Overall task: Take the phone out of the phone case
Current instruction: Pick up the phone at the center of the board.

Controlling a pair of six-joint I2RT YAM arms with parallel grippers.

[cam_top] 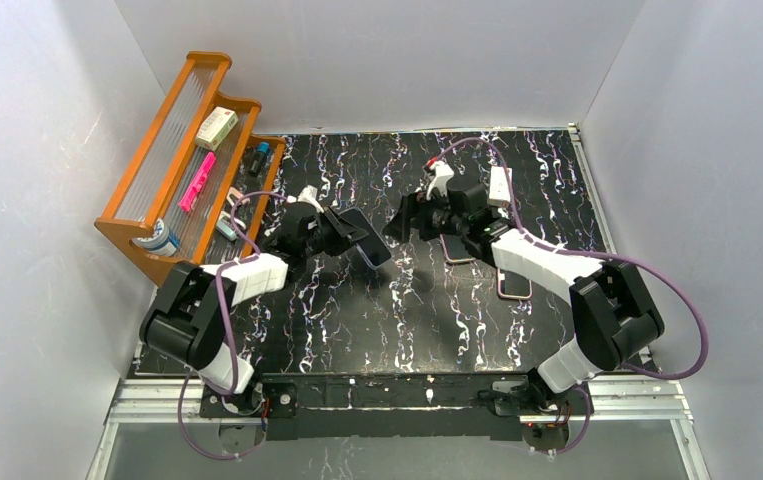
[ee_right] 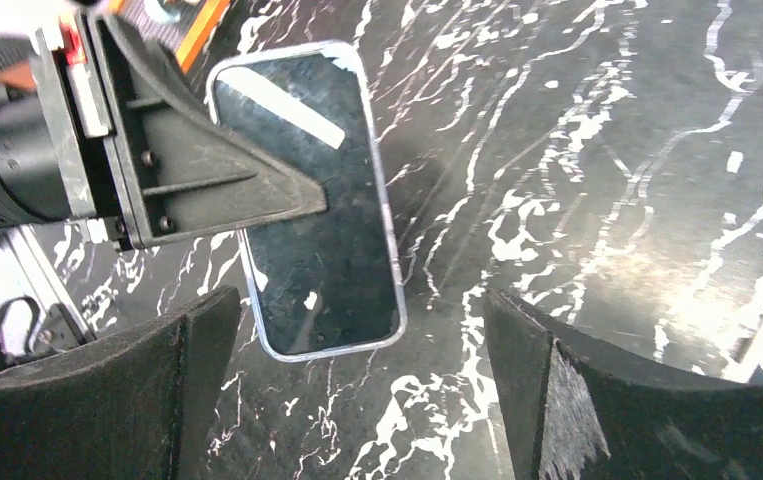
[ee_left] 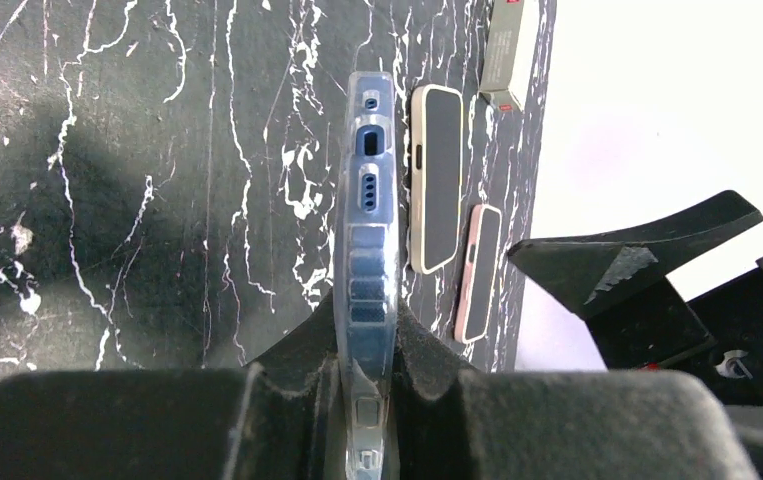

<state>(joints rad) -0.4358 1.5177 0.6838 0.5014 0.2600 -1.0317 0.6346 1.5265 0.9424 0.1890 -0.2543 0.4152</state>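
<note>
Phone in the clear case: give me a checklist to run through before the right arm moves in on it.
1. Left gripper shut on the cased phone: ok.
2. Cased phone held up off the table: ok.
3. Right gripper open: ok.
4. Free end of the cased phone between the right fingers: cannot tell, depth unclear.
5. Cream phone and pink phone lying on the table apart from the held one: ok.
</note>
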